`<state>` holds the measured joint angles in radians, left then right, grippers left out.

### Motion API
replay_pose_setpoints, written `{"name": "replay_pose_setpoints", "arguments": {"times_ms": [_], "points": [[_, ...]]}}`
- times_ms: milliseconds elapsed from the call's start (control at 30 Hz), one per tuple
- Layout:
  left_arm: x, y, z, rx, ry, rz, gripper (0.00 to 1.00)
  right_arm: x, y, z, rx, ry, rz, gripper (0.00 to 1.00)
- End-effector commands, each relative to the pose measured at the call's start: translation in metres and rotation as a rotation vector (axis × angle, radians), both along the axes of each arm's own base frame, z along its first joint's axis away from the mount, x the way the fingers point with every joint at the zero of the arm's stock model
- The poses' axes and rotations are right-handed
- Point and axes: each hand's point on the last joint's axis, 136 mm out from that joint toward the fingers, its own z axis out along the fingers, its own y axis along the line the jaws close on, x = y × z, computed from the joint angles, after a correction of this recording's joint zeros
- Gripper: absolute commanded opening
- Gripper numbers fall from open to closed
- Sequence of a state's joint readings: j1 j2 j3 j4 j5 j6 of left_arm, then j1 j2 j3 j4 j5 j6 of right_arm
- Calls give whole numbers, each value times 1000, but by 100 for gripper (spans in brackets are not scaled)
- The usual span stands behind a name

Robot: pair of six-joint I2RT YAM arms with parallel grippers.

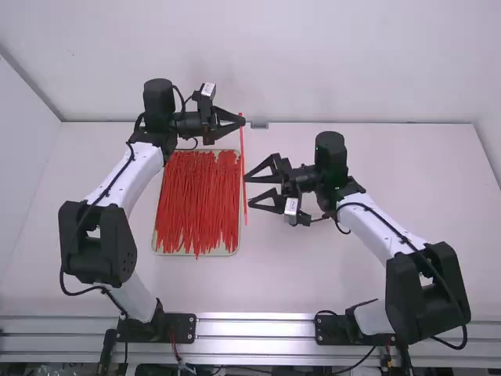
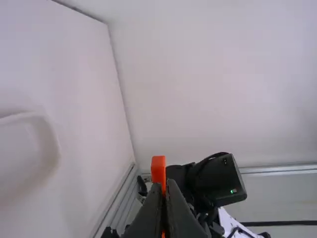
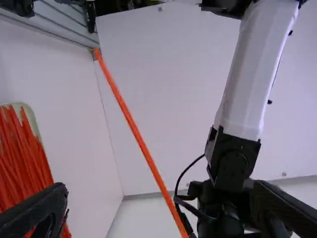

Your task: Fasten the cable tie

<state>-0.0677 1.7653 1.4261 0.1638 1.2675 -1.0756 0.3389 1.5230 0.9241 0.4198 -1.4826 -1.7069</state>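
By the tray's (image 1: 235, 252) far edge, my left claw (image 1: 237, 121) is clenching the tie (image 1: 244, 160) by its head; it is running back toward my bases, passing between the spread fingers of my right claw (image 1: 247, 190).

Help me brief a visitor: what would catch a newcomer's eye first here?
A dense pile of red-orange plastic cable ties lies on a flat tray left of the middle. Beside it, the left gripper pinches one long red-orange cable tie near its head, its strip running between the fingers of the open right gripper.
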Motion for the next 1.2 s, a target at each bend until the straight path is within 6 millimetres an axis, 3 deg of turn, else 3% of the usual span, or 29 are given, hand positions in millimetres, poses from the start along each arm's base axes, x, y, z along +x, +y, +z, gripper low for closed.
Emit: {"name": "replay_pose_setpoints", "arguments": {"times_ms": [0,167,233,267,433,667,800,1167], "points": [[1,2,11,3,-46,4,2,-4,0,-2,3,7,21,98],[3,2,10,6,-46,14,2,-13,-4,0,17,17,77,98],[2,1,10,5,-46,12,2,-13,-4,0,14,29,77,87],[2,1,10,5,-46,12,2,-13,-3,0,12,35,76,75],[3,1,10,7,-46,16,2,-14,-3,0,8,45,78,52],[8,3,4,20,-10,51,2,-13,-3,0,9,44,76,44],[10,4,1,25,0,65,2,-13,-3,0,9,44,76,31],[12,5,-4,9,0,82,2,-13,-3,0,8,45,75,12]]}}
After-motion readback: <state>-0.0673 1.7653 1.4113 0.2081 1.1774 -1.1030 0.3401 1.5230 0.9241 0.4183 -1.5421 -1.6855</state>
